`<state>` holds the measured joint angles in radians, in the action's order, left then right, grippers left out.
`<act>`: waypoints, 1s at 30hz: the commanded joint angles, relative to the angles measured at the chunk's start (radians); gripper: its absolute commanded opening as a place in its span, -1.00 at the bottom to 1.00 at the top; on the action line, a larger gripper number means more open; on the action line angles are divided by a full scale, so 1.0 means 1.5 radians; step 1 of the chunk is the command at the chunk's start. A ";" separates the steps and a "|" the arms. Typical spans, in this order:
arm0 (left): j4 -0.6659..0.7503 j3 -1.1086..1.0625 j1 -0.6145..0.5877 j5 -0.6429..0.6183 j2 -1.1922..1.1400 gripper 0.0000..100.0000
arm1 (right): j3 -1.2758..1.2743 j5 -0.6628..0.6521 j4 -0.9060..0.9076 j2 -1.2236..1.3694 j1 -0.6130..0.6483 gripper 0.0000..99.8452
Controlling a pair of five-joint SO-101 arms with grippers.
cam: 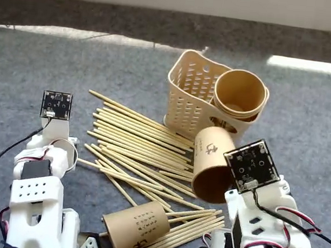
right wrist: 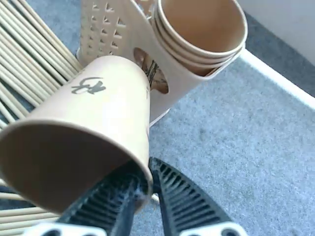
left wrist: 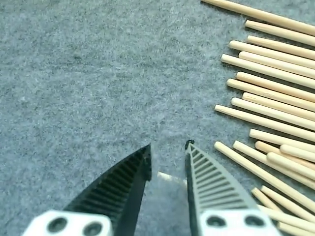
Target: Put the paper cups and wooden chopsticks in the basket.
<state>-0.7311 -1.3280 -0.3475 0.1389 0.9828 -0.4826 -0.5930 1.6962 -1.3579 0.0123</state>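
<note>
A cream slotted basket (cam: 192, 94) stands at the back of the grey carpet with stacked paper cups (cam: 240, 94) inside. My right gripper (right wrist: 149, 169) is shut on the rim of another paper cup (right wrist: 83, 123), one finger inside and one outside. That tilted cup (cam: 211, 163) is held right beside the basket (right wrist: 113, 34). Another paper cup (cam: 136, 229) lies on its side near the front. Several wooden chopsticks (cam: 140, 145) are spread between the arms. My left gripper (left wrist: 168, 147) is open over one chopstick's end, just left of the other chopsticks' ends (left wrist: 266, 103).
The grey carpet (cam: 305, 113) lies bare to the right of the basket and at the far left. A pale wall edge (right wrist: 280, 73) runs along the back. The right arm's body (cam: 267, 226) stands at the front right, the left arm's (cam: 37, 194) at the front left.
</note>
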 commanded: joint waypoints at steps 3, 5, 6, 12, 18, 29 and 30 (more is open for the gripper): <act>0.011 0.003 -0.008 -0.002 0.016 -0.75 | 0.111 0.059 -0.001 0.013 -0.004 -0.99; 0.011 0.003 -0.008 -0.002 0.016 -0.75 | 0.147 0.070 -0.002 0.013 -0.004 -0.99; 0.011 0.003 -0.008 -0.002 0.016 -0.75 | 0.159 0.074 -0.011 0.013 -0.004 -0.99; 0.011 0.003 -0.008 -0.002 0.016 -0.75 | 0.194 0.108 -0.097 0.013 -0.007 -0.99; 0.011 0.003 -0.008 -0.002 0.016 -0.75 | 0.193 0.123 -0.186 0.014 -0.007 -0.99; 0.011 0.003 -0.008 -0.002 0.016 -0.75 | 0.201 0.123 -0.204 0.184 -0.080 -0.99; 0.011 0.003 -0.008 -0.002 0.016 -0.75 | 0.207 0.123 -0.205 0.193 -0.091 -0.99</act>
<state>-0.7311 -1.3280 -0.3475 0.1389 0.9828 -0.2217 -0.4196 1.4216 -1.1400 -0.0736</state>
